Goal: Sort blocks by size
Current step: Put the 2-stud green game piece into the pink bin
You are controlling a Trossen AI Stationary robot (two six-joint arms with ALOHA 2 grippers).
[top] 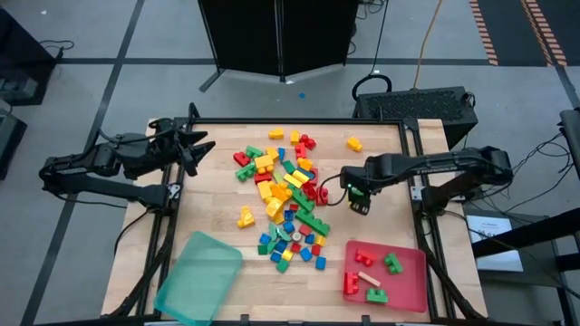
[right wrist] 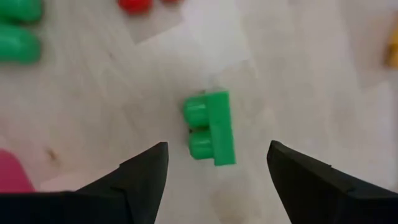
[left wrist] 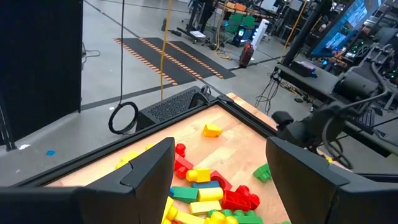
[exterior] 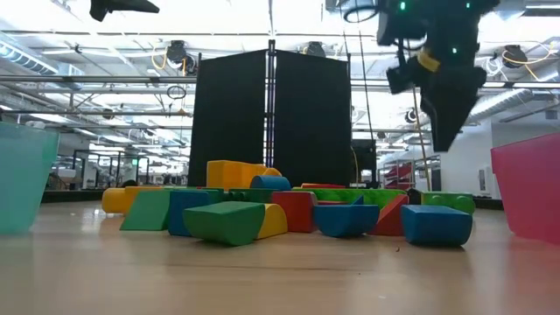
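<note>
Right gripper (top: 360,205) hangs above bare wood at the 3 o'clock edge of the pile, dark fingers (right wrist: 140,177) spread wide, nothing between them. Directly beneath lies one small green brick (right wrist: 210,127), glossy plastic, two round studs on its side, resting alone on the pale planked table (top: 217,204). Blocks (top: 285,204) form a loose heap at table centre: smooth studded bricks in red, yellow, green, blue, some oblong, some tiny cubes. Red tray (top: 412,290) at 5 o'clock holds a few red and green bricks. Translucent teal tray (top: 199,276) sits at 7 o'clock. Left gripper (top: 195,145) waits at 10 o'clock, fingers wide apart.
</note>
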